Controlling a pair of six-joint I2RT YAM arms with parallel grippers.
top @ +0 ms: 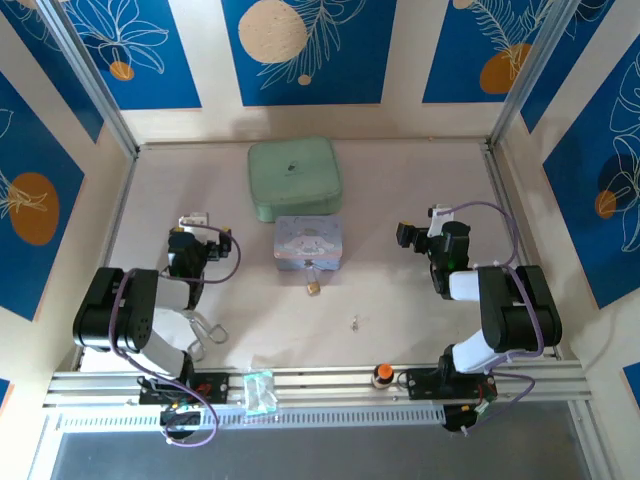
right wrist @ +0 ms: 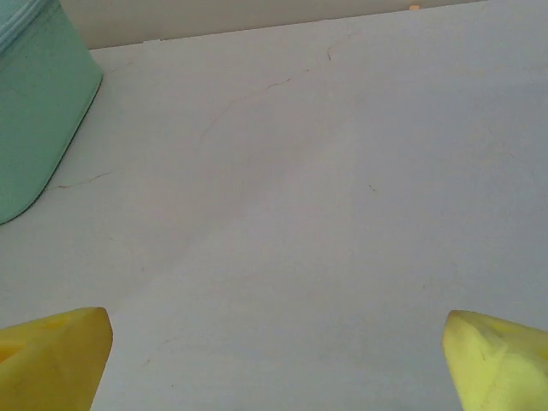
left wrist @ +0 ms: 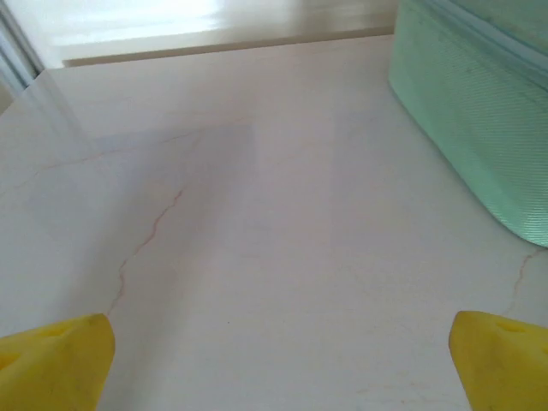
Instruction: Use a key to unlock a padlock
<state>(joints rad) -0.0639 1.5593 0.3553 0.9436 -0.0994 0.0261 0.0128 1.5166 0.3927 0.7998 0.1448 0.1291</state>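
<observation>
Two empty claws spread wide: left claw [left wrist: 281, 355], right claw [right wrist: 276, 355]. Task unstarted: padlock [top: 314, 287] at pale blue tin's [top: 309, 243] near side, key [top: 356, 322] loose nearby. Next, likely: fine pinch on key.

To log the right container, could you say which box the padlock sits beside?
The smaller pale blue tin, padlock at its near edge; the larger green case lies behind.

You had both arms bent, with the left gripper [left wrist: 278, 364] and the right gripper [right wrist: 276, 360] spread wide, holding nothing.
</observation>
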